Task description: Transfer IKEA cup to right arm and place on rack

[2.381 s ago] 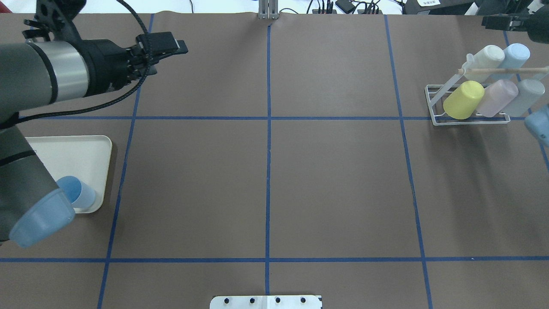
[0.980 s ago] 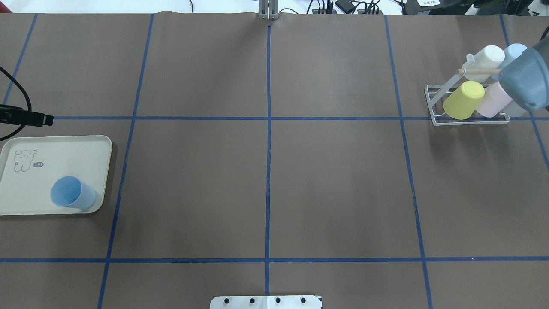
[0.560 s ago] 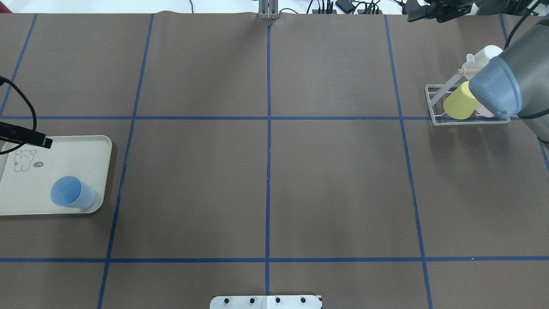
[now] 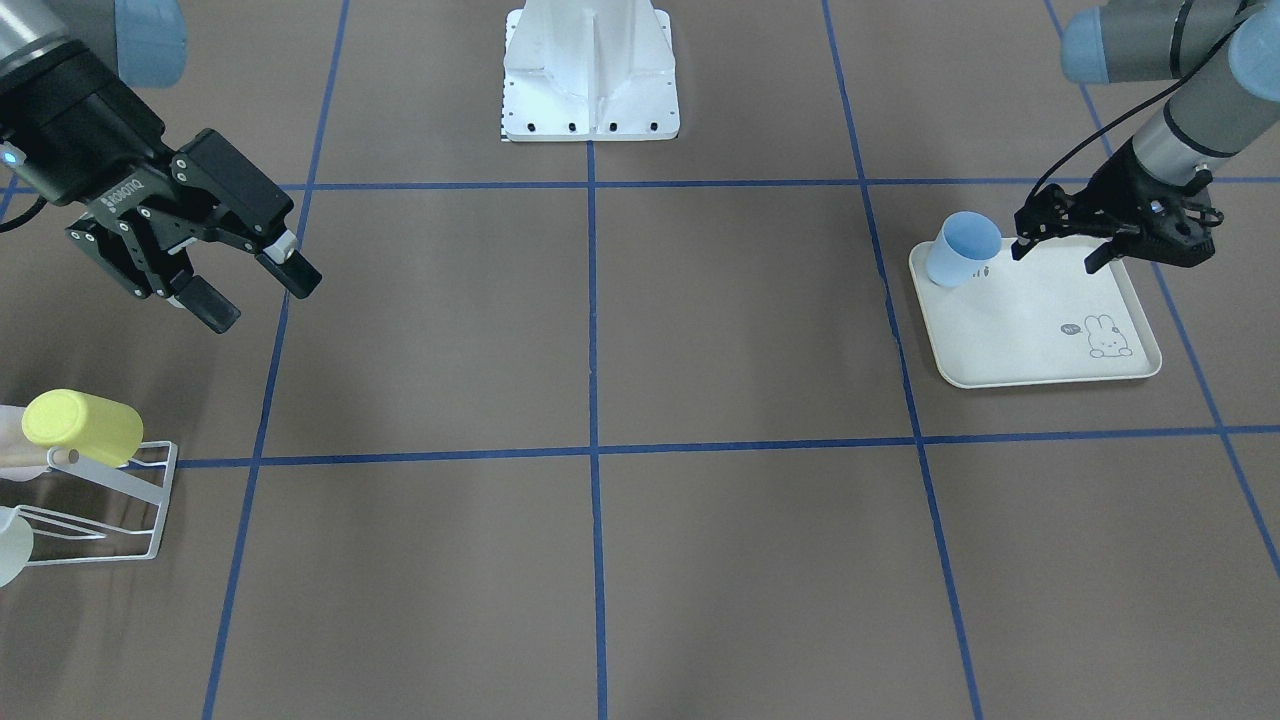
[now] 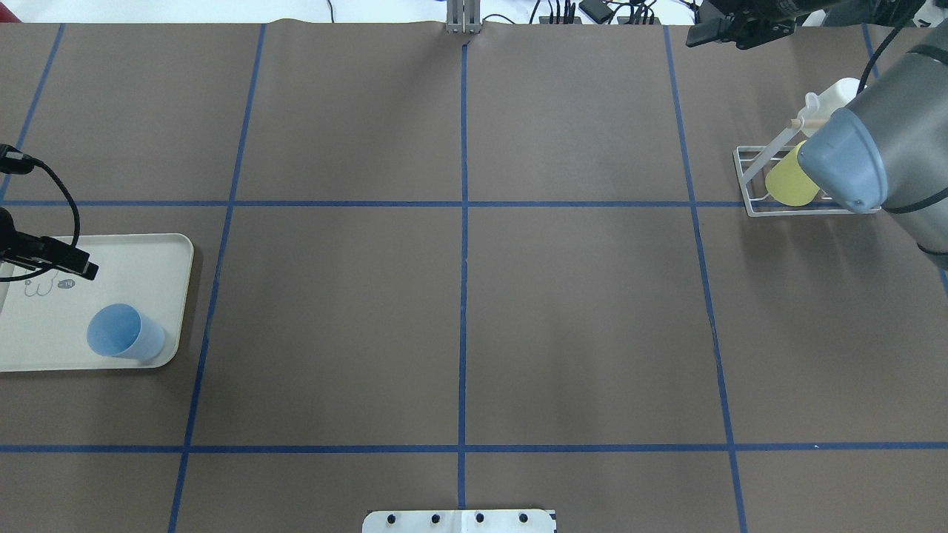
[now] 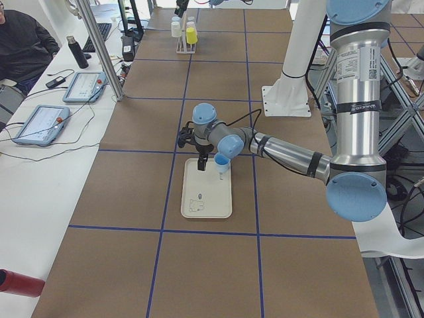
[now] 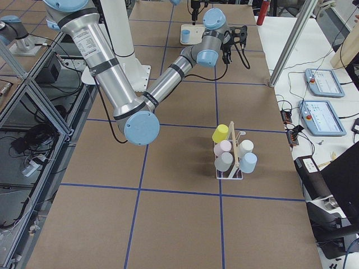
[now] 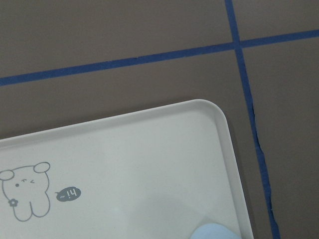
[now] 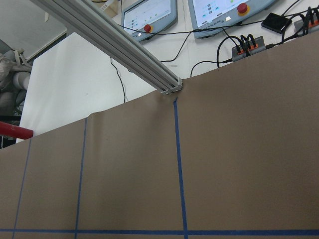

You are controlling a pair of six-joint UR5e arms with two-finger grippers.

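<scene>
The blue IKEA cup [image 4: 962,250] stands on the cream rabbit-print tray [image 4: 1040,340], at the tray's corner nearest the robot's base [image 5: 124,334]. My left gripper [image 4: 1057,255] hovers open over the tray, just beside the cup and not touching it. One of its fingers [image 5: 72,260] shows in the overhead view. My right gripper [image 4: 256,293] hangs open and empty above the table, short of the white wire rack [image 4: 110,500]. The rack [image 7: 230,168] holds several pastel cups. The right arm's elbow hides part of the rack [image 5: 748,185].
The left wrist view shows the tray's rounded corner [image 8: 214,112] and a sliver of the cup [image 8: 214,231]. Blue tape lines grid the brown table. The robot's white base plate [image 4: 590,70] sits at the near edge. Tablets and cables lie beyond the far edge.
The left gripper has come down from well beyond the tray to over the tray. The right arm's elbow has swung further over the rack, and the right gripper has moved leftward along the far edge.
</scene>
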